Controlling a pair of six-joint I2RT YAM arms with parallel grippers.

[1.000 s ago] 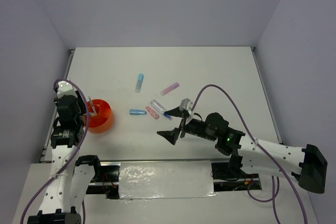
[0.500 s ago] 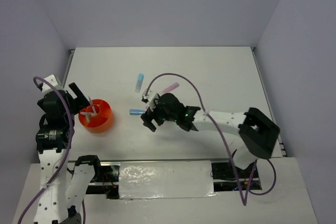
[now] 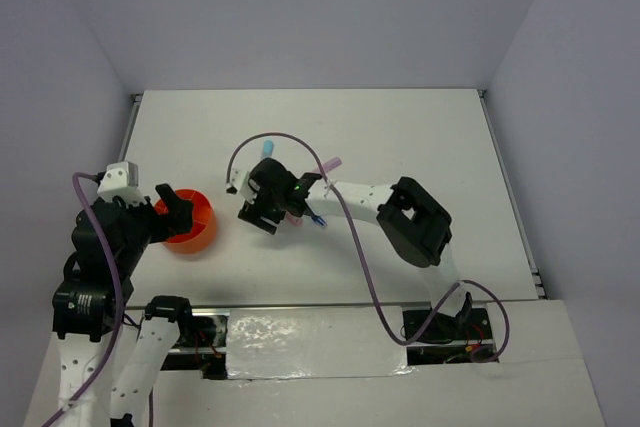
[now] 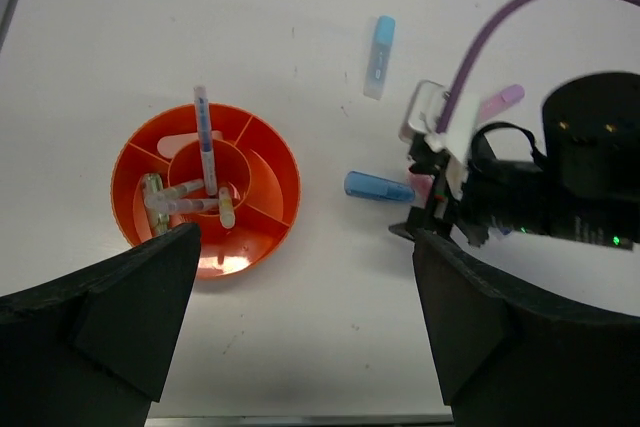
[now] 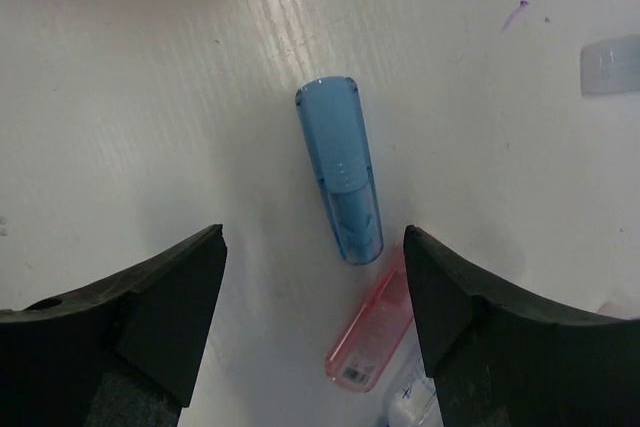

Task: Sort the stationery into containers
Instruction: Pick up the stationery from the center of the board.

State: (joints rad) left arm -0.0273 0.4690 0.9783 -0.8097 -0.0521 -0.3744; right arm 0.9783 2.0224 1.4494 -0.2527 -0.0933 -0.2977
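The orange cup [image 3: 201, 229] stands at the left and holds a thin pen [image 4: 204, 137] and several pastel pieces; it also shows in the left wrist view [image 4: 283, 152]. My left gripper [image 3: 172, 214] is open and empty, high over the cup [image 4: 305, 332]. My right gripper [image 3: 261, 215] is open and hovers over a blue capsule piece [image 5: 341, 167], which lies between its fingers [image 5: 315, 322]. A pink piece [image 5: 374, 333] lies beside the blue one. A light blue piece [image 3: 266, 150] and a pale pink piece [image 3: 331, 163] lie farther back. A blue-tipped clear pen [image 3: 314, 217] lies right of the gripper.
The right arm [image 3: 400, 209] stretches across the table's middle from the near right. Its purple cable [image 3: 352, 247] loops over the front. Grey walls close the table at the back and both sides.
My right arm has swung left across the table and now sits over the blue piece. My left gripper has risen.
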